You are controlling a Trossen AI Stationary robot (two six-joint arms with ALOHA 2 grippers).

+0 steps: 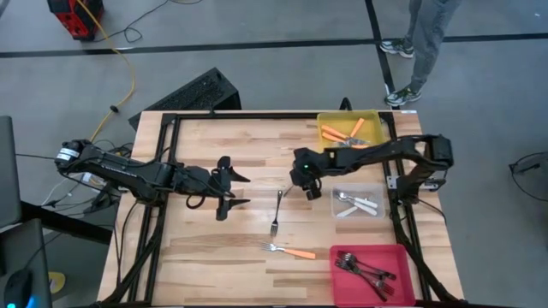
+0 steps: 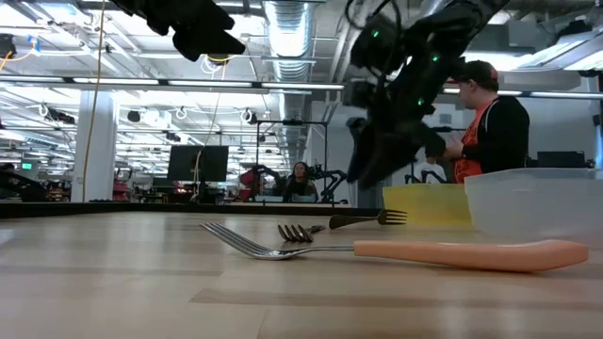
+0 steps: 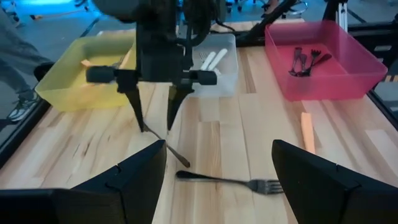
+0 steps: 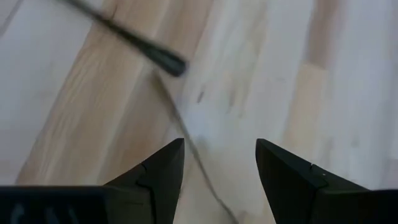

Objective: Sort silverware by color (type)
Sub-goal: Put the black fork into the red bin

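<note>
We see the right pincer (image 1: pixel 306 190) hanging fingers apart over a second dark utensil by the handle end of the dark fork (image 1: pixel 276 213) lying mid-counter (image 1: pixel 214 257), not touching it. The left pincer (image 1: pixel 231 190) waits left, fingers apart, empty. An orange fork (image 1: pixel 288 251) lies nearer. The bins' contents are partly hidden.

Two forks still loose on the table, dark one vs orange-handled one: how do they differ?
The dark fork is dark metal throughout; the orange-handled fork has pale metal tines. In the high view the dark fork runs up-down, the orange-handled fork left-right. The dark fork's handle end lies by the right tool; the orange-handled fork lies apart. Both lie flat, outside the bins.
</note>
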